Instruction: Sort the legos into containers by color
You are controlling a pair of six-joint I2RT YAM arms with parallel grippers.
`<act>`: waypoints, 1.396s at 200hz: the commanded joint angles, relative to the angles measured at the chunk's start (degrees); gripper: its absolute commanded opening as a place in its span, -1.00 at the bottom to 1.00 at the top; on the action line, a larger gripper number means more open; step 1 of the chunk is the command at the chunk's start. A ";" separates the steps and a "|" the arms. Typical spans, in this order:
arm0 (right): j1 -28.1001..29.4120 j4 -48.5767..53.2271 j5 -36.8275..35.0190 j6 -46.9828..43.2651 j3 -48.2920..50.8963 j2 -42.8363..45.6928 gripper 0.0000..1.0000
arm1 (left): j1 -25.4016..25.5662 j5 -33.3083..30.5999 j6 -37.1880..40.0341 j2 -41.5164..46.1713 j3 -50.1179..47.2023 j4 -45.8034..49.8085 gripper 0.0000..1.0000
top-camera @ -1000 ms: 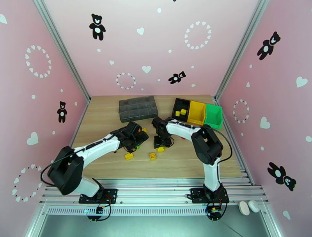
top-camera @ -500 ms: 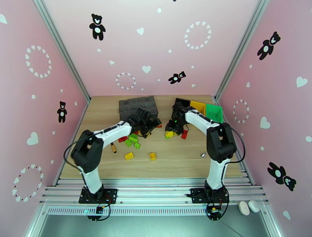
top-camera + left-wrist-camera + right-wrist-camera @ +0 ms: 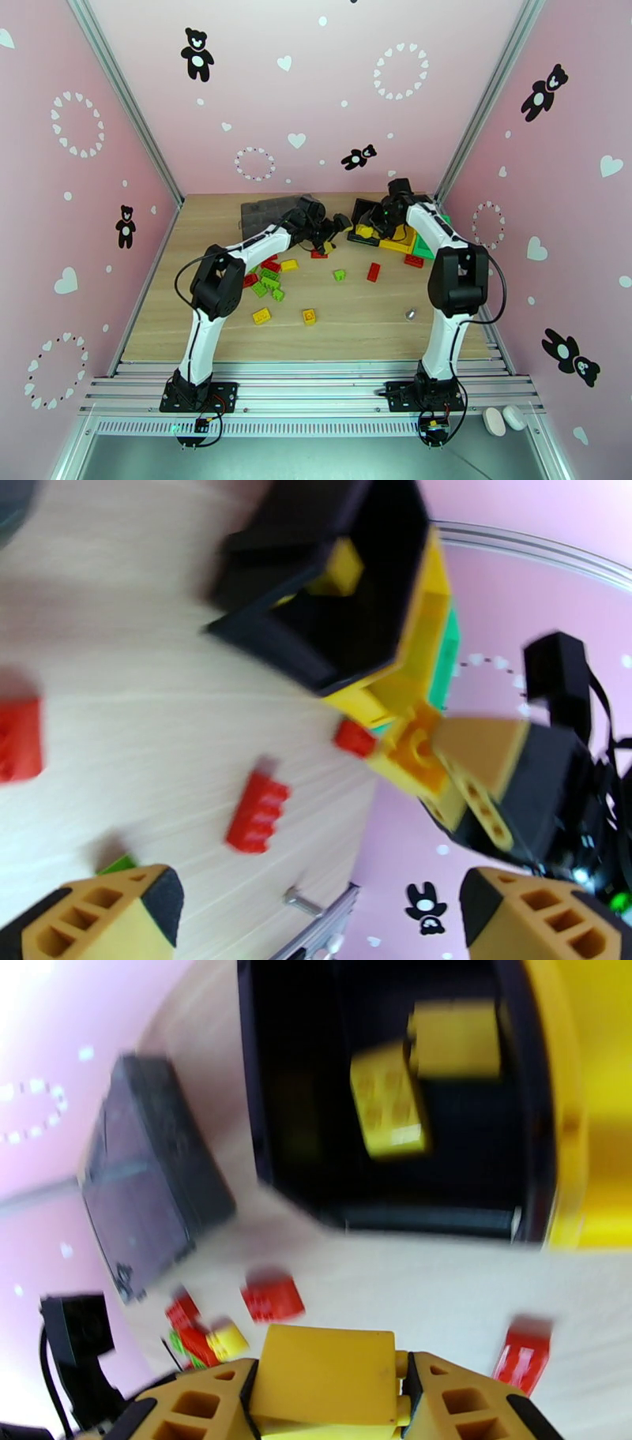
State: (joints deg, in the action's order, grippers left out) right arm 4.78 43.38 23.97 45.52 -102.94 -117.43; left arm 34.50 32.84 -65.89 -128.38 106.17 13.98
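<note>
Two yellow legos (image 3: 391, 1110) lie in the black bin (image 3: 261, 1078), the right pincer (image 3: 332, 1422) grips another yellow lego (image 3: 328, 1370) near it, the left pincer (image 3: 316, 922) hangs open, and many legos (image 3: 271, 280) wait on the table (image 3: 355, 331).

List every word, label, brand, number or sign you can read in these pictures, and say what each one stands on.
None readable.
Pink walls: only black bear and white heart decals, no letters.
Dark grey compartment organizer box: no label visible.
Red, yellow and green studded plastic bricks: any stud marks too blurred to read.
Black, yellow and green plastic bins: no markings visible.
</note>
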 commanded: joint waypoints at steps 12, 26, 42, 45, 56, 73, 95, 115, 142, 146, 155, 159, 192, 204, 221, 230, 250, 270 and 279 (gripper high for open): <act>-0.94 0.05 -0.50 2.33 -6.51 -4.46 -0.06 | -0.79 2.76 -2.14 -2.06 5.26 -0.77 0.97; -1.26 0.45 -0.83 2.61 -8.67 -5.89 0.01 | -1.06 2.54 -1.98 -1.68 5.15 -0.43 0.97; -1.43 1.30 -1.08 2.65 -11.02 -7.21 0.13 | -1.43 1.96 -0.91 -0.57 4.05 0.60 0.97; -1.46 1.43 -1.11 2.65 -11.27 -7.36 0.15 | -1.41 1.78 -0.61 -0.25 3.84 0.91 0.97; -1.46 1.67 -1.10 2.48 -11.84 -7.50 0.21 | -1.55 1.04 0.33 0.84 2.51 1.76 0.97; -1.44 2.13 -1.18 1.83 -11.72 -7.10 0.26 | -1.76 -0.36 1.68 2.88 0.04 2.70 0.97; -1.29 3.10 -1.10 0.30 -10.60 -5.71 0.27 | -1.71 -3.64 4.41 6.25 -3.20 6.05 0.97; -0.69 3.34 -1.06 -1.57 -7.95 -3.09 0.27 | -1.67 -7.22 6.10 10.14 -7.75 7.97 0.97; 1.44 3.85 -1.13 -4.38 -2.55 1.18 0.26 | -1.63 -12.50 7.87 15.94 -14.57 10.88 0.97; 1.88 4.02 -1.12 -4.86 -1.75 1.77 0.26 | -1.71 -13.22 8.01 16.91 -15.68 11.05 0.97; 3.22 4.78 -1.19 -6.17 -0.13 2.94 0.25 | -1.69 -15.06 8.21 18.90 -18.20 11.93 0.97; 3.81 5.15 -1.23 -6.80 0.64 3.43 0.25 | -1.64 -16.09 8.20 19.86 -19.14 12.53 0.97; 10.48 6.30 -3.01 -10.69 8.66 8.39 0.29 | -1.70 -23.33 8.23 27.64 -27.82 16.62 0.97; 13.05 6.50 -3.72 -11.40 11.36 10.04 0.31 | -1.71 -25.38 8.18 30.42 -30.56 18.10 0.97; 16.59 6.88 -4.47 -12.10 14.59 12.01 0.32 | -1.66 -27.92 7.39 34.50 -35.04 19.50 0.97; 18.73 7.07 -5.10 -12.42 16.23 12.99 0.33 | -1.65 -29.24 6.89 36.66 -37.35 20.40 0.97; 22.82 7.27 -5.87 -12.73 19.26 15.17 0.34 | -1.69 -31.35 5.17 41.48 -42.28 21.75 0.97; 27.26 7.79 -6.59 -12.84 21.75 16.69 0.35 | -1.63 -32.33 3.33 46.13 -47.28 22.19 0.97; 29.28 8.07 -6.97 -12.87 22.72 17.17 0.36 | -1.64 -32.55 2.74 47.97 -49.41 22.59 0.97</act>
State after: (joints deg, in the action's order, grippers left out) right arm 29.80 49.15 18.92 33.82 -82.65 -103.81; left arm 32.93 3.70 -60.66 -85.14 61.34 33.91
